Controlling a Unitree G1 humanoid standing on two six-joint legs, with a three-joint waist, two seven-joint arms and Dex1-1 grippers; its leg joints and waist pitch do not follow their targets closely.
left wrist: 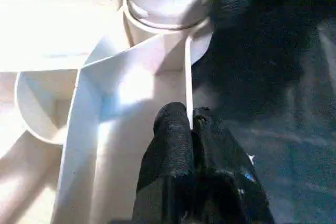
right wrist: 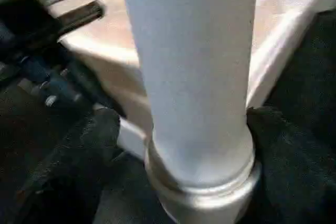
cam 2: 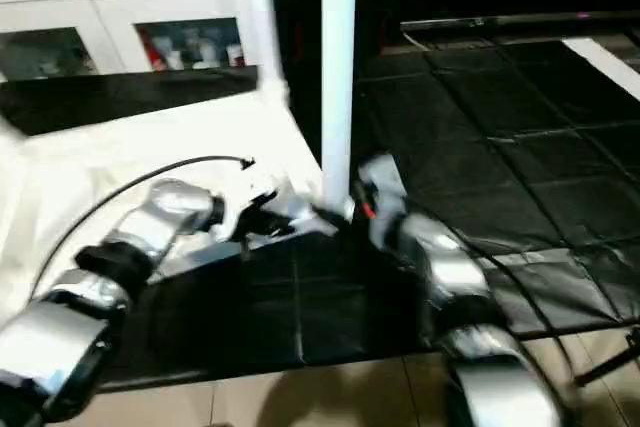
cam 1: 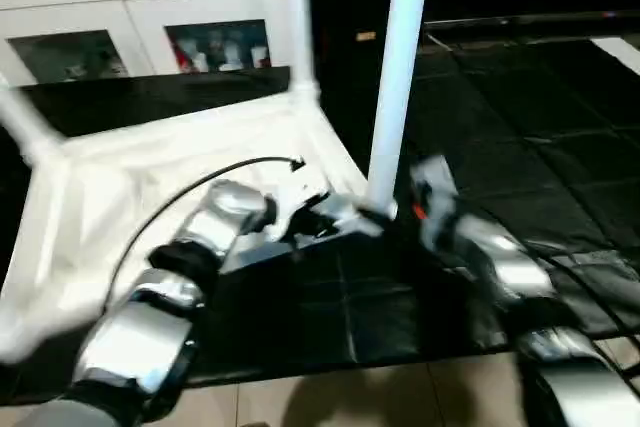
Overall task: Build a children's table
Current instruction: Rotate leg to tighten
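Note:
The children's table lies upside down on a black mat. Its white top point(cam 1: 130, 197) faces down with the ribbed underside showing. Three white legs stand upright in corner sockets: the near leg point(cam 1: 400, 67), a far one point(cam 1: 298, 17) and one at the left point(cam 1: 25, 122). My left gripper point(left wrist: 190, 116) is shut on a thin upright rib point(left wrist: 187, 72) of the top, right beside the near leg's socket point(left wrist: 168, 3). My right gripper point(right wrist: 184, 129) stands open around the base of the near leg point(right wrist: 194, 77), one black finger point(right wrist: 79, 161) on each side.
A white glass-door cabinet point(cam 1: 140, 17) stands behind the table. The black mat point(cam 1: 520, 127) stretches to the right and back. Pale floor point(cam 1: 350, 397) shows along the near edge. A black cable point(cam 1: 180, 197) loops over my left forearm.

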